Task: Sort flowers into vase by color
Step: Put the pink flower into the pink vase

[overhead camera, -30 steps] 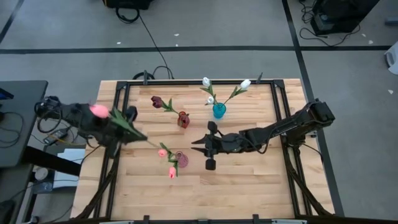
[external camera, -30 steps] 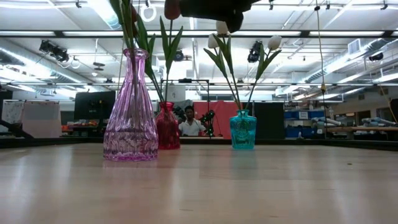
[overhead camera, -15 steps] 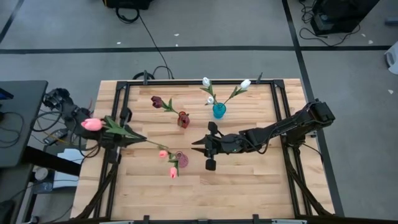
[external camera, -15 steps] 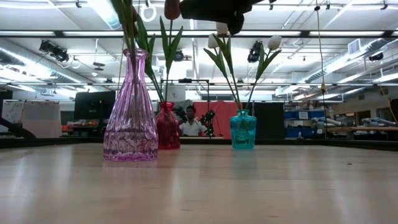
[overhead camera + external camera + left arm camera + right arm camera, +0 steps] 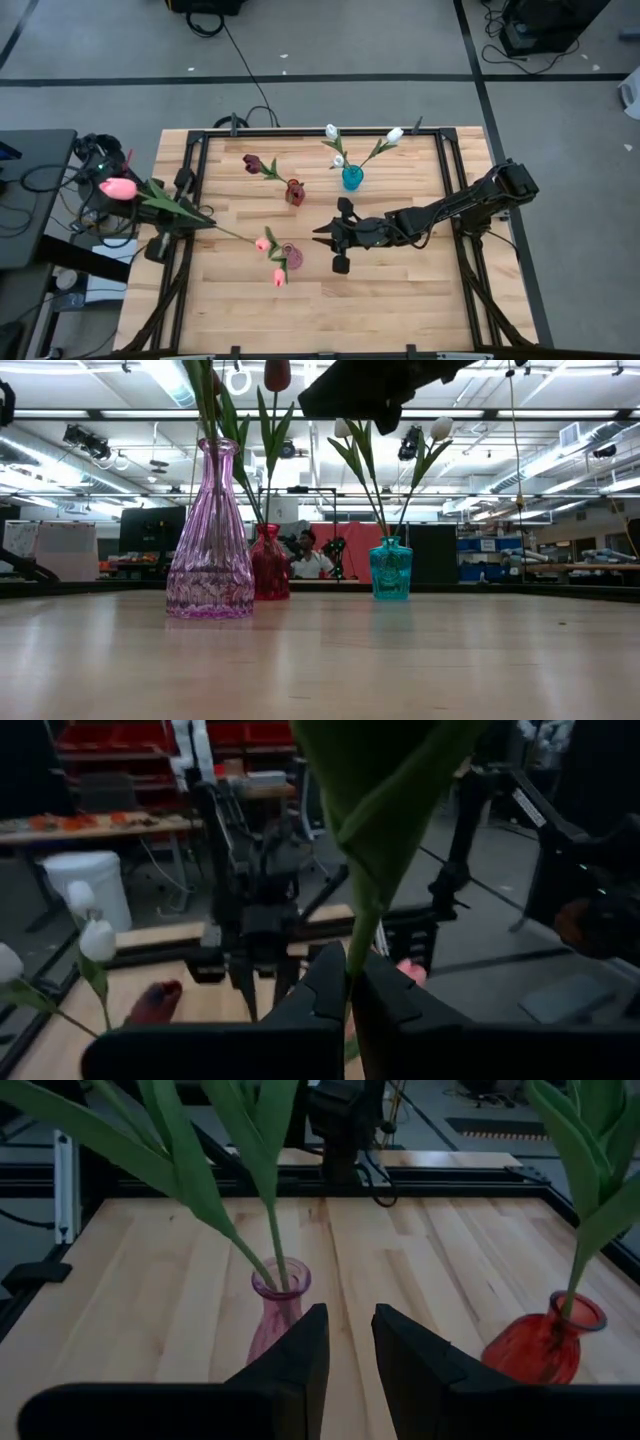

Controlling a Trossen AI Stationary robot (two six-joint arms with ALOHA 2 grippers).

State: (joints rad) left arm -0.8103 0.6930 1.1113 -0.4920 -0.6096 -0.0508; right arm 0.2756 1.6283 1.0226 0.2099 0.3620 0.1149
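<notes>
My left gripper (image 5: 205, 222) is over the table's left side, shut on a pink tulip. The tulip's head (image 5: 118, 187) hangs out past the left edge. Its thin stem (image 5: 238, 234) slants toward the pink glass vase (image 5: 292, 256), which holds two pink tulips (image 5: 263, 243). Whether the stem's end reaches the vase I cannot tell. My right gripper (image 5: 320, 232) is open and hovers just right of that vase (image 5: 278, 1305). The red vase (image 5: 295, 192) holds a maroon tulip (image 5: 252, 162). The teal vase (image 5: 352, 178) holds white tulips (image 5: 395, 134). My left gripper pinches the pink tulip's green stem (image 5: 352, 965) between its two fingers (image 5: 320, 985), just below a broad leaf (image 5: 380, 810). The fingers lie along the stem. The tulip is lifted clear of the table and tilted, with its head back over the arm.
The three vases stand in the table's middle and far half; in the low view they are the pink vase (image 5: 210, 540), the red vase (image 5: 268, 565) and the teal vase (image 5: 391, 570). Bare wood (image 5: 400, 290) lies along the near side. A person (image 5: 305, 555) sits beyond the far edge.
My left gripper has drawn back toward the table's left edge, still shut on the stem. The pink tulip went with it, so its head now lies beyond the left edge. In the low view my right arm has shifted a little.
</notes>
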